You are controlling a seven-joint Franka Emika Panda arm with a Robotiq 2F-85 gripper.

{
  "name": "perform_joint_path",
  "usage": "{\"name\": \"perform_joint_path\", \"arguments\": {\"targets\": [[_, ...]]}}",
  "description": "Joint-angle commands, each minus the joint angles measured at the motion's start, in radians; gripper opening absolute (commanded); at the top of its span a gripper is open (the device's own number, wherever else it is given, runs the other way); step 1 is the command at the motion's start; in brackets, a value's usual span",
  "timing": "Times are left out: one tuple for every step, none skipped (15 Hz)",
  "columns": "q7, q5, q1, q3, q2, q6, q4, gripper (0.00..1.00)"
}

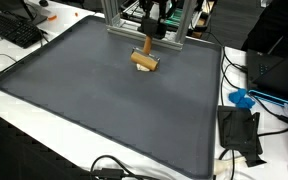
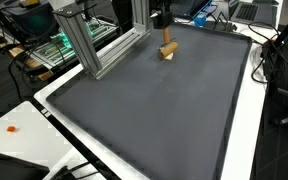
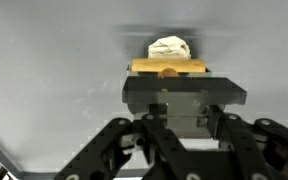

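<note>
A wooden roller (image 1: 144,62) is seen held above the grey surface (image 1: 84,100), its handle between the fingers (image 1: 152,33) — their spread cannot be told — with a white wad (image 3: 170,47) just behind.

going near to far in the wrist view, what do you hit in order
gripper → wooden roller → white crumpled lump. The grey mat lies under all of them, so it has no place in the order.

Around me: grey mat (image 1: 104,110) on white table (image 1: 24,125), aluminium frame (image 2: 89,45) far, keyboard (image 1: 14,30) far left, blue object (image 1: 242,98) and black box (image 1: 239,130) right.
</note>
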Motion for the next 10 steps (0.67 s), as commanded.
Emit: {"name": "perform_joint_path", "arguments": {"targets": [[0.097,-0.058,-0.02,0.01,0.027,0.026,-0.022,0.22],[0.106,-0.053,-0.016,0.008,0.029,0.016,-0.019,0.22],[0.103,-0.039,-0.01,0.005,0.029,0.009,-0.016,0.22],[0.095,-0.023,-0.004,0.004,0.027,-0.011,-0.013,0.22],[0.074,-0.001,0.002,0.001,0.024,-0.027,-0.011,0.22],[0.043,0.033,0.011,-0.003,0.02,-0.049,-0.008,0.22],[0.015,0.06,0.018,-0.006,0.016,-0.066,-0.005,0.22],[-0.007,0.081,0.022,-0.008,0.014,-0.077,-0.001,0.22],[-0.027,0.097,0.023,-0.009,0.01,-0.097,0.004,0.22],[-0.053,0.116,0.025,-0.011,0.008,-0.11,0.007,0.22]]}}
